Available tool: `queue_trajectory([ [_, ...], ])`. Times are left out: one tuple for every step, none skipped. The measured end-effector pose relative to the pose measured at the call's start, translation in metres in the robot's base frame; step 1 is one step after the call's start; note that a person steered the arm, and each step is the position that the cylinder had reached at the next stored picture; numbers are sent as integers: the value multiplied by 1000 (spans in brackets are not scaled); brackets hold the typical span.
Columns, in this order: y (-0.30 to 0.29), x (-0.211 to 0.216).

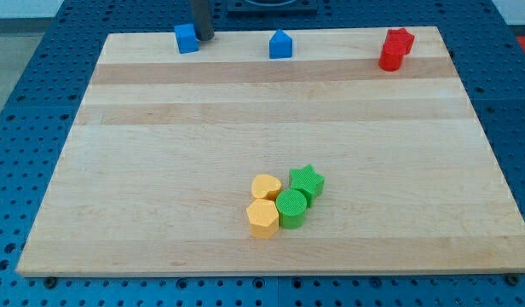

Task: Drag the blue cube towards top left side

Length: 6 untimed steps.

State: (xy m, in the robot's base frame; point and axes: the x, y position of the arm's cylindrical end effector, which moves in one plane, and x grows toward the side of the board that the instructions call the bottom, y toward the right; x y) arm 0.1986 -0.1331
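Note:
The blue cube (pixel 187 38) sits near the top edge of the wooden board (pixel 160 153), left of centre. My tip (pixel 203 37) is right beside the cube on its right side, touching or nearly touching it. The rod rises out of the view's top. A second blue block (pixel 280 44), house-shaped with a pointed top, stands further right along the same top edge.
A red star-shaped block (pixel 396 48) stands at the top right. Near the bottom centre is a tight cluster: a yellow heart (pixel 265 187), a yellow hexagon (pixel 262 218), a green cylinder (pixel 291 209) and a green star (pixel 307 181). Blue pegboard (pixel 24 102) surrounds the board.

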Motion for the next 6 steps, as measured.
queue_trajectory([
  [-30, 13],
  [-59, 27],
  [-82, 32],
  [-73, 25],
  [-39, 20],
  [-1, 18],
])
